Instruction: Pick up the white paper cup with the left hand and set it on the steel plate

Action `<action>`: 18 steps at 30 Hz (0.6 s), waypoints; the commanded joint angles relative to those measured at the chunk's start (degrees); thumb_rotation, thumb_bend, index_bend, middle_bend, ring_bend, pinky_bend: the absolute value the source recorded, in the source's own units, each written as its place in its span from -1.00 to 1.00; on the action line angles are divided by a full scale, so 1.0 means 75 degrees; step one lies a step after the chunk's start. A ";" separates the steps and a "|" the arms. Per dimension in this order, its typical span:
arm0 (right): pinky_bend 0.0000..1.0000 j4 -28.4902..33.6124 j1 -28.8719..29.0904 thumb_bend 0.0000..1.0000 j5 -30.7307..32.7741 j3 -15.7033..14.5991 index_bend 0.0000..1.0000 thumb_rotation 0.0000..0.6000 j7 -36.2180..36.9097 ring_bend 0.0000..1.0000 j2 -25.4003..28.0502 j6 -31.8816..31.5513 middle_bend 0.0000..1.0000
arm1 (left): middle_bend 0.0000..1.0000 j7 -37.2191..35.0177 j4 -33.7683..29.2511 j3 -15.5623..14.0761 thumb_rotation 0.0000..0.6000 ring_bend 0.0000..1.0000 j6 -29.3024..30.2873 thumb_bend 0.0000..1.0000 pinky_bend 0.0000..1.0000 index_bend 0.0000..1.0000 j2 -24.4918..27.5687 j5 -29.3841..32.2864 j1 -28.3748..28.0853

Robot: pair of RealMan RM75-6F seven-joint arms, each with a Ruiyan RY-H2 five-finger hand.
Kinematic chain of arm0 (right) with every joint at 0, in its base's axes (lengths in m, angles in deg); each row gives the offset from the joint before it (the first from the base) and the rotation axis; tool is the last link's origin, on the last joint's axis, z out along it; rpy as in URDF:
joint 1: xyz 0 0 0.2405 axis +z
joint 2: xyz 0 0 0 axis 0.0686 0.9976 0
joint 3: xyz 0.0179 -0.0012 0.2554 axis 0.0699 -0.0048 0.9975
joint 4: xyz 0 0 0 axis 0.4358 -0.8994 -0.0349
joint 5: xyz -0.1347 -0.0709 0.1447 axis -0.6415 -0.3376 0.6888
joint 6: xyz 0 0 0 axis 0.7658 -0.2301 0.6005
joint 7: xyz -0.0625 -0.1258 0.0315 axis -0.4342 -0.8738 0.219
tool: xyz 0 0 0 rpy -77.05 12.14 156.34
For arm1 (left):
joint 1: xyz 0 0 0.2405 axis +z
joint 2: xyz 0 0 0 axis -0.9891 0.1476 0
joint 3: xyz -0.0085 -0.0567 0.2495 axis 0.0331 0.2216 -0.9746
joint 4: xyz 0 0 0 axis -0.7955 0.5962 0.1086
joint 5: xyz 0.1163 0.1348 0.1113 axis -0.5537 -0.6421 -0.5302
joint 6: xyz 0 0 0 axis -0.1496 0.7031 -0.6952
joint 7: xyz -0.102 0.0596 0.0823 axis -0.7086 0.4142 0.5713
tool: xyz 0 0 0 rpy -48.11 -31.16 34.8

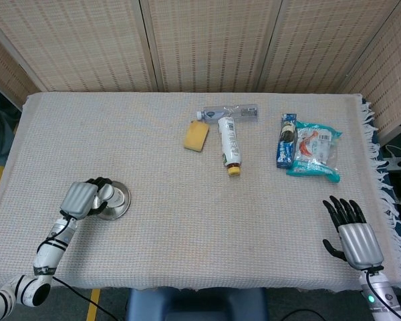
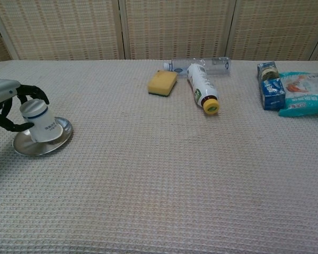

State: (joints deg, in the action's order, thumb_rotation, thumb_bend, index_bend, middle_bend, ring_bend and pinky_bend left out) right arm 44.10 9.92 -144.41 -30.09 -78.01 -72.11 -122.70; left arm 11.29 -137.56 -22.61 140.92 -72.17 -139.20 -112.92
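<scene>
On the steel plate (image 2: 42, 146), on the left part of the table, the white paper cup (image 2: 41, 121) stands upside down, with the left hand (image 2: 6, 103) reaching in low from the plate's left and its dark fingers (image 2: 36, 93) curled around the cup's upper part. Right of the plate lies a wide stretch of bare cloth. The right hand (image 1: 353, 234) rests far from the plate at the table's front-right corner, fingers spread, holding nothing.
</scene>
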 commanded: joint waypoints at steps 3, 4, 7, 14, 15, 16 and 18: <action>-1.00 -0.0003 0.0002 -0.65 0.0014 0.0018 -1.00 0.85 0.0002 -1.00 -0.0002 -0.0002 -1.00 | 0.16 0.0796 0.0393 0.0122 1.00 -0.23 -0.0087 -0.29 0.22 -0.11 -0.0123 0.0488 0.0032; -1.00 -0.0002 0.0005 -0.65 0.0012 0.0017 -1.00 0.85 -0.0004 -1.00 -0.0006 0.0004 -1.00 | 0.16 0.0955 0.0462 0.0141 1.00 -0.23 -0.0046 -0.28 0.22 -0.11 -0.0150 0.0547 0.0045; -1.00 0.0002 0.0010 -0.65 -0.0001 0.0006 -1.00 0.85 -0.0014 -1.00 -0.0013 0.0019 -1.00 | 0.16 0.1213 0.0565 0.0200 1.00 -0.23 0.0096 -0.29 0.22 -0.11 -0.0221 0.0643 0.0080; -1.00 0.0007 0.0002 -0.65 -0.0002 0.0013 -1.00 0.85 -0.0022 -1.00 -0.0024 0.0002 -1.00 | 0.16 0.0610 -0.0065 0.0066 1.00 -0.23 -0.0136 -0.29 0.22 -0.10 0.0058 0.0472 0.0126; -1.00 0.0008 -0.0001 -0.65 -0.0002 0.0014 -1.00 0.85 -0.0019 -1.00 -0.0021 -0.0002 -1.00 | 0.16 0.0426 -0.0219 0.0028 1.00 -0.23 -0.0230 -0.29 0.22 -0.10 0.0146 0.0413 0.0116; -1.00 0.0010 -0.0001 -0.65 -0.0002 0.0010 -1.00 0.85 -0.0012 -1.00 -0.0016 0.0004 -1.00 | 0.16 0.0212 -0.0389 -0.0011 1.00 -0.23 -0.0315 -0.29 0.23 -0.10 0.0248 0.0323 0.0099; -1.00 0.0009 0.0004 -0.65 0.0005 0.0008 -1.00 0.85 -0.0016 -1.00 -0.0013 0.0022 -1.00 | 0.16 0.0006 -0.0526 -0.0044 1.00 -0.23 -0.0328 -0.28 0.23 -0.10 0.0341 0.0178 0.0078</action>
State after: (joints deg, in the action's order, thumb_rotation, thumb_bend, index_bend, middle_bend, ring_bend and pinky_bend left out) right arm 44.18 9.94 -144.38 -30.03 -78.12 -72.21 -122.54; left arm 13.73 -139.44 -22.25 139.56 -71.07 -136.38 -112.15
